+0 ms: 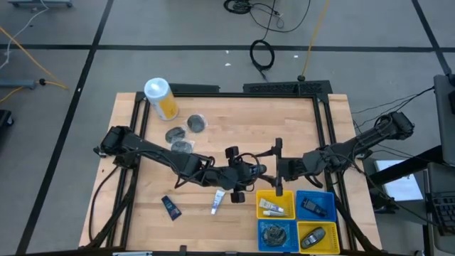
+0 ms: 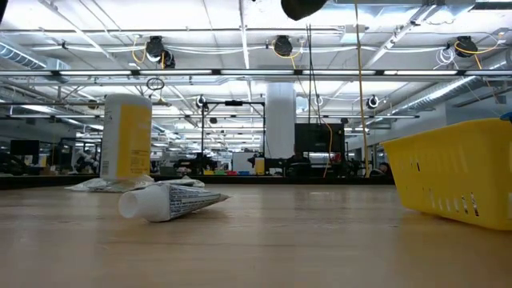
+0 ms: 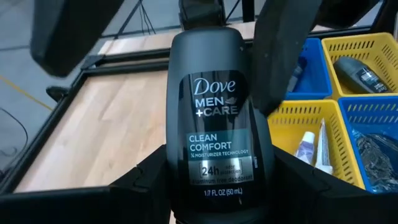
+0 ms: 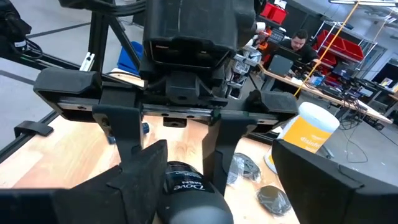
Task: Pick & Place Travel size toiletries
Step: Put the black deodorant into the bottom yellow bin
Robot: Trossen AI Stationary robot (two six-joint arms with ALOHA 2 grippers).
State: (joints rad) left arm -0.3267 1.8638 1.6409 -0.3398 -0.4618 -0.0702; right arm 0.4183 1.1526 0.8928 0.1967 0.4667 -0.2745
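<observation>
Wooden table (image 1: 234,121), grey taped floor; left fingers (image 3: 283,68) hold Dove bottle (image 3: 214,118), right fingers (image 4: 311,168) wide

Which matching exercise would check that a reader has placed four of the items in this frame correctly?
Things:
1. Dove bottle
2. dark blue tube
3. yellow canister
4. pair of white tubes

Places:
A. standing upright near a corner of the table
B. inside the yellow bin
C. held between the fingers of the left gripper, above the table
D. lying flat on the bare wood, outside the bins

Pairs: 1-C, 2-D, 3-A, 4-B
</observation>
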